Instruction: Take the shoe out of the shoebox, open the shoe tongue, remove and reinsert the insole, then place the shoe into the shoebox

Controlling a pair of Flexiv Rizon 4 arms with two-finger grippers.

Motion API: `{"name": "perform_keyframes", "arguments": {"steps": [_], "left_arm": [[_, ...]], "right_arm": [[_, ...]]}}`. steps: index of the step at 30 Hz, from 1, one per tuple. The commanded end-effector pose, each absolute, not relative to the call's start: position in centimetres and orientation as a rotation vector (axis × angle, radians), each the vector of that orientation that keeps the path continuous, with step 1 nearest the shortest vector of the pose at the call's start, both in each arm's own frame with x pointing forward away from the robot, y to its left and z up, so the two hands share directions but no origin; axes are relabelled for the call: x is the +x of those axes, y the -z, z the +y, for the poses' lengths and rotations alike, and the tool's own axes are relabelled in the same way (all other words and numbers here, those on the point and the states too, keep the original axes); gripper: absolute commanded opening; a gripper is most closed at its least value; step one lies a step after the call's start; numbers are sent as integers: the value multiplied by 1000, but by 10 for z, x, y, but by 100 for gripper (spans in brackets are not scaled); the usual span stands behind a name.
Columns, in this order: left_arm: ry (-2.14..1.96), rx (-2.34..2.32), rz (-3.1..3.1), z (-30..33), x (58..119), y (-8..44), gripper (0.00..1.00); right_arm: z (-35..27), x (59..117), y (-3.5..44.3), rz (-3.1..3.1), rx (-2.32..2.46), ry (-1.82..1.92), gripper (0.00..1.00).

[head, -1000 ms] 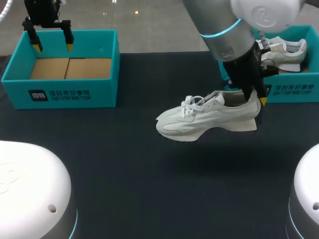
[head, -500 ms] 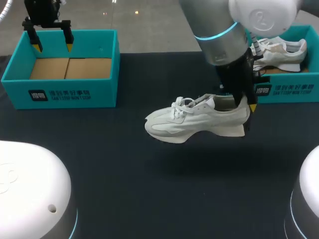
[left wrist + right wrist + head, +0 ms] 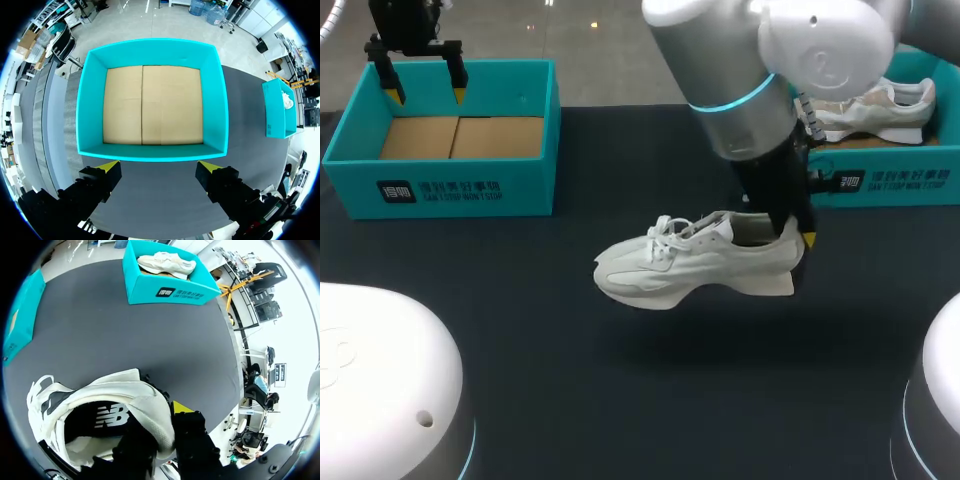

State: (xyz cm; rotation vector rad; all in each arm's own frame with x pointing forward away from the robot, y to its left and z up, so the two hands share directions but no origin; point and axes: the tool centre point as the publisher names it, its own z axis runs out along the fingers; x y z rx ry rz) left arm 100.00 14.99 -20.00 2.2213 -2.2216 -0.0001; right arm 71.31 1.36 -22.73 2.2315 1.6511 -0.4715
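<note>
Squeezing the white sneaker (image 3: 695, 262) by its heel, the right gripper (image 3: 790, 232) holds it up near the right-hand shoebox (image 3: 895, 180), so it's out; tongue, insole and putting back are left.

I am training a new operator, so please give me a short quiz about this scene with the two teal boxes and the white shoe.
1. True or false: the right gripper is shut on the heel of the white lace-up sneaker.
2. The left gripper hangs over: A) the empty teal cardboard shoebox; B) the sneaker; C) the right gripper.
3. What lies in the other teal shoebox?
Key: 1 true; 2 A; 3 a second white sneaker.
</note>
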Motion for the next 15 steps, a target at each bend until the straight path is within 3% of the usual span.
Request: {"name": "perform_keyframes", "arguments": {"steps": [1, 15], "left_arm": [[0, 2221, -2222, 150, 1000, 200, 100], [0, 2221, -2222, 150, 1000, 200, 100]], "right_arm": [[31, 718, 258, 1627, 2223, 519, 0], [52, 723, 313, 1650, 2228, 474, 0]]}}
